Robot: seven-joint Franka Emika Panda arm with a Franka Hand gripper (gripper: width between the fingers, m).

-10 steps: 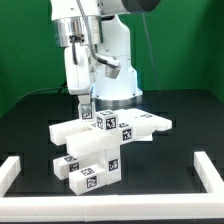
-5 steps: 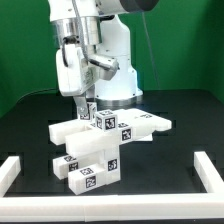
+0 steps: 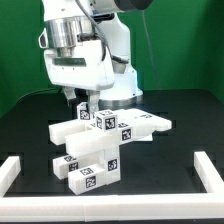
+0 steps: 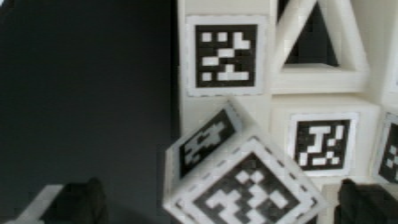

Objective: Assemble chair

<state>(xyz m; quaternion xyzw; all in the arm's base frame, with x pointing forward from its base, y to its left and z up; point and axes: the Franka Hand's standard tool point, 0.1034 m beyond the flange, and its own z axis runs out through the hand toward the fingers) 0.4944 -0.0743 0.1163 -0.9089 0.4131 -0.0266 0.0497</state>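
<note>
A white robot arm (image 3: 80, 45) with smooth, rounded casings reaches down over a black desk (image 3: 180, 160). Its gripper (image 3: 84, 103) hangs just above the chair (image 3: 100, 140), a cluster of white, blocky plastic parts sitting near the middle of the desk. Dark fingers (image 3: 81, 104) show below the wrist housing, right beside a small tagged cube (image 3: 85, 113). The gripper is spread open, but contact with the cube is unclear.

The chair parts are hard-edged and matte white, each carrying black-and-white square tags. A long flat slab (image 3: 145, 124) runs toward the exterior view's right, with one more cube (image 3: 108, 123) standing on it. Below, chunkier blocks (image 3: 92, 172) are stacked at angles, stepping down toward the front of the desk.

Low white rails (image 3: 208, 170) border the desk at the exterior view's left and right. Behind is a green backdrop (image 3: 185, 45).

The wrist view is blurred and very close. It shows a tall white upright (image 4: 226, 50) with a tag on its face, a triangular opening (image 4: 317, 35) beside it, and a tagged cube corner (image 4: 249, 180) turned diamond-wise. Dark finger tips (image 4: 71, 200) appear at the picture's edge over the black surface.
</note>
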